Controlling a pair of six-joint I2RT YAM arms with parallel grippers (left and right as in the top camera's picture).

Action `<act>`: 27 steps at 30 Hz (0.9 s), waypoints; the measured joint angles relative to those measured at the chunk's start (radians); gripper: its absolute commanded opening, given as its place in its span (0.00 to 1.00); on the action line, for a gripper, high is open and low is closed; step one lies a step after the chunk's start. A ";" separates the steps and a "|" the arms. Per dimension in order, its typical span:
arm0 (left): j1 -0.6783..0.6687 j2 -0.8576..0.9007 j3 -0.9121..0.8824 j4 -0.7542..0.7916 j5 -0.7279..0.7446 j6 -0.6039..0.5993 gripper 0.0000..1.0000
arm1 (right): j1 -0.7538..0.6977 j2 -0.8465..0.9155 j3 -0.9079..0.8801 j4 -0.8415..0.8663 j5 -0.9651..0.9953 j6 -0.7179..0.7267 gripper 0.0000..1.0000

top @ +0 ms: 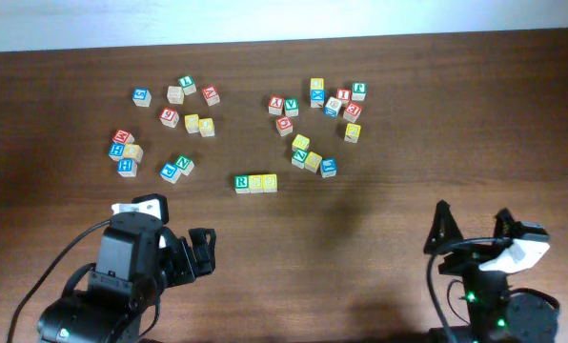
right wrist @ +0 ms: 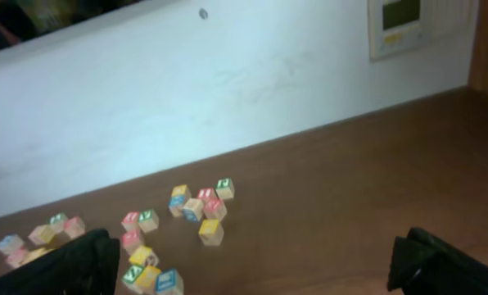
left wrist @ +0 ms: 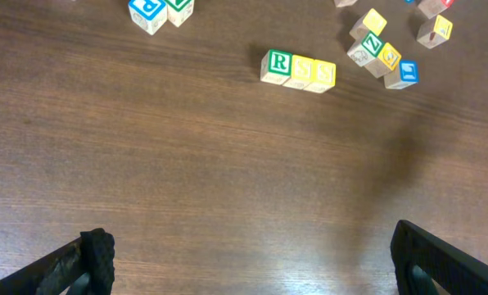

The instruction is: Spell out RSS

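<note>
A: Spotted the R cube [top: 242, 181] anywhere?

B: Yes, near the middle of the worktop [top: 360, 248], on the side closer to the arms. Green-faced, with a white letter. Sat leftmost in a short straight row, clear of the scattered piles.

A: And next to that?

B: Touched on the right by the first S cube [top: 256, 181], yellow-faced with a pale letter. Followed, again touching, by the second S cube [top: 270, 181] of the same look. Read R, S, S from overhead. Showed up in the left wrist view too, upper middle, in the same order.

A: Checked the left end effector [left wrist: 256, 262]?

B: Hovered over bare wood, well short of the row. Fingers spread wide, clamped on nothing.

A: And the right end effector [top: 472, 229]?

B: Sat at the near right of the worktop, well apart from every cube. Fingers likewise wide apart, holding nothing. Faced a pale wall [right wrist: 228, 98] in the wrist view, with a small framed panel [right wrist: 399, 24] mounted high on the right.

A: Anything else lying about?

B: Saw two loose groups farther back: a left cluster [top: 192, 123] and a right cluster [top: 334, 105], each a mix of red, blue, green and yellow faces. Lay unordered, partly touching, partly tilted. Could not read most letters at that size.
</note>
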 measured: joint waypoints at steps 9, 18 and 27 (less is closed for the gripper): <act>0.000 0.000 -0.001 0.000 0.000 0.000 0.99 | -0.001 -0.070 -0.189 0.224 -0.006 -0.163 0.98; 0.000 0.000 -0.001 0.000 0.000 0.000 0.99 | -0.038 -0.071 -0.308 0.367 -0.006 -0.243 0.98; 0.000 0.000 -0.001 0.000 0.000 0.000 0.99 | -0.038 -0.071 -0.426 0.415 -0.006 -0.246 0.98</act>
